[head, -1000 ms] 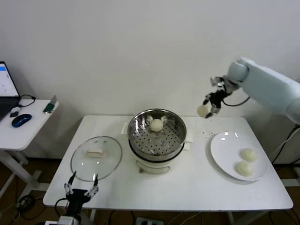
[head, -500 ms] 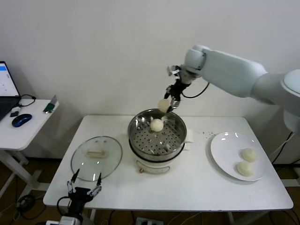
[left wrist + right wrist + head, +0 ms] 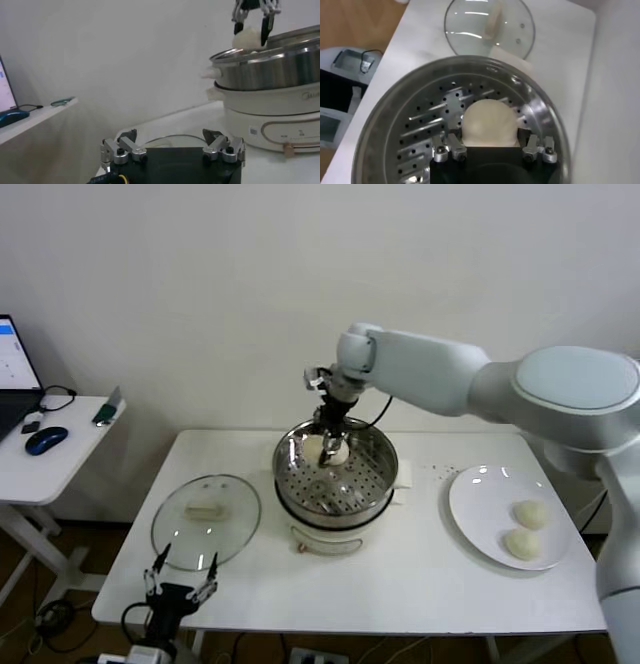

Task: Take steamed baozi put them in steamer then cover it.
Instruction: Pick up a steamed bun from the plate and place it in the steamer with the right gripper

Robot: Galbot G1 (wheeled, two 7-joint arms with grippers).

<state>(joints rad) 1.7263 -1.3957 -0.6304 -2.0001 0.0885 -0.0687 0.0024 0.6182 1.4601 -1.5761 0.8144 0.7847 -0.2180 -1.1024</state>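
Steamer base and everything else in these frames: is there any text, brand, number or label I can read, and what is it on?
None can be read.
steamer: small dark markings on the cream base in the left wrist view, too small to read.
steamer, at the picture's right edge: what may be part of a logo, cut off, unreadable.
laptop screen: blue patch only, no legible text.
cover, plate, table: no markings visible.

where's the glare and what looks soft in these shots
Head view: bright reflections on the steamer wall and the plate rim. Right wrist view: streaks of glare on the cover; the baozi in the right end effector is soft. Left wrist view: the left end effector is sharp.
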